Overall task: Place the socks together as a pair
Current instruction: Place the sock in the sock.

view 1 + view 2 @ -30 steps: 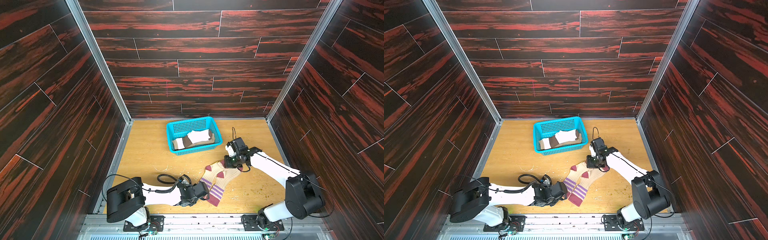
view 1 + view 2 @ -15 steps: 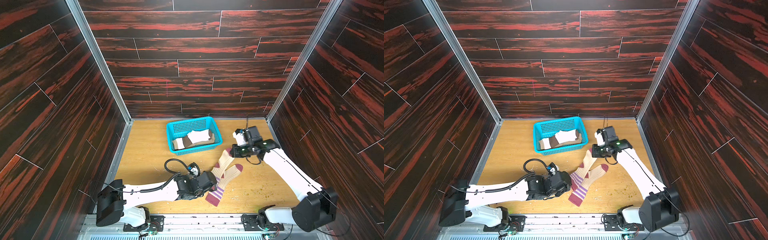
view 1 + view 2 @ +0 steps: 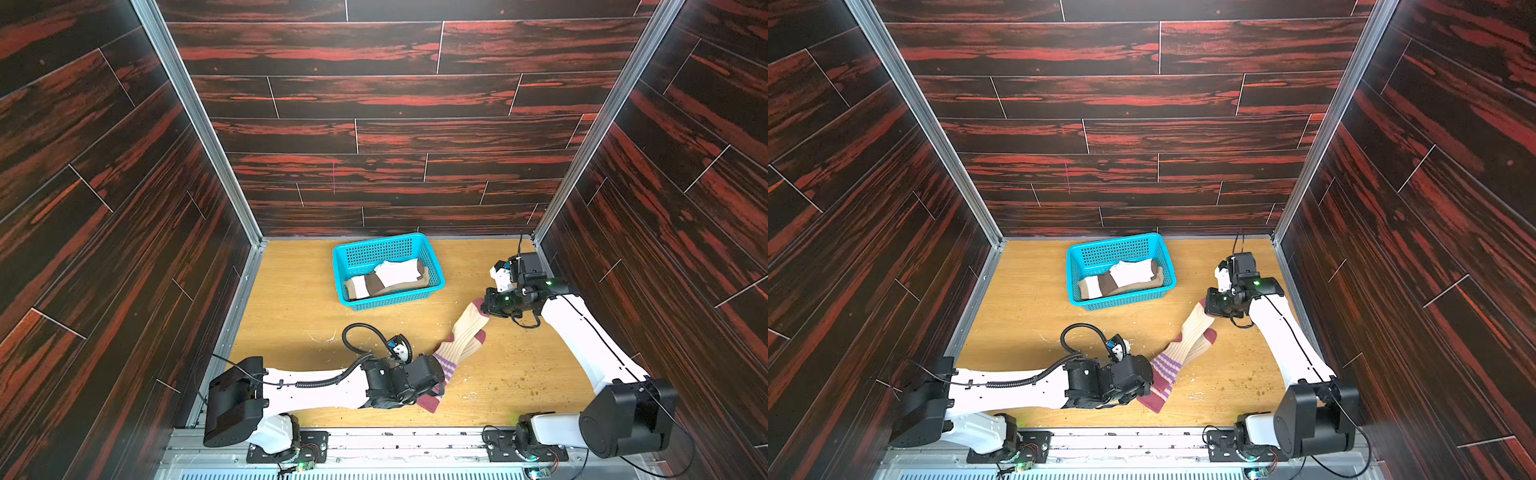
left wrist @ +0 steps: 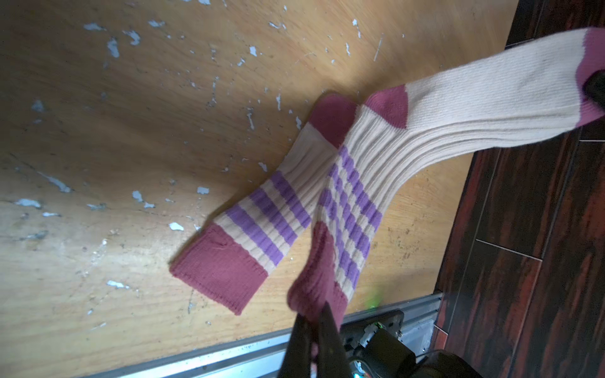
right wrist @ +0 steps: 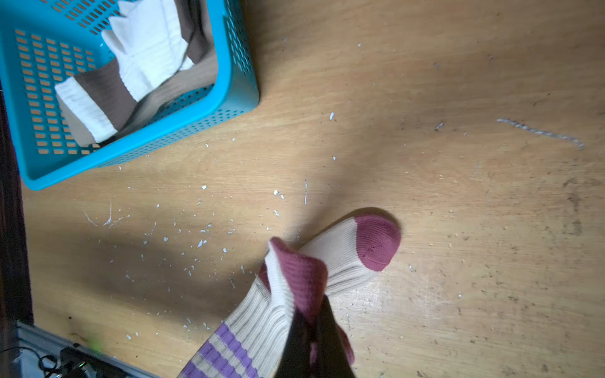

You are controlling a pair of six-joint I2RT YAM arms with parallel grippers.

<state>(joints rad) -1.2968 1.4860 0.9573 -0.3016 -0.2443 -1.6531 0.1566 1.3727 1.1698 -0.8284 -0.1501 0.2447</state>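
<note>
L claw point(image 4: 316, 322) clamped on maroon cuff of striped sock point(image 4: 474, 108), R claw point(image 5: 314, 314) clamped on its toe. Sock strung betw both, raised over bench point(image 3: 291, 316), crossing matching sock point(image 4: 268, 222) lying flat. Brown/white socks point(image 3: 395, 274) in blue basket point(image 3: 390, 301) at back.

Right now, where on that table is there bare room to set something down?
Bare wood: left of the blue basket to the wall, and the near right patch between striped socks and right arm. Crowded: front centre, around left gripper and socks.
</note>
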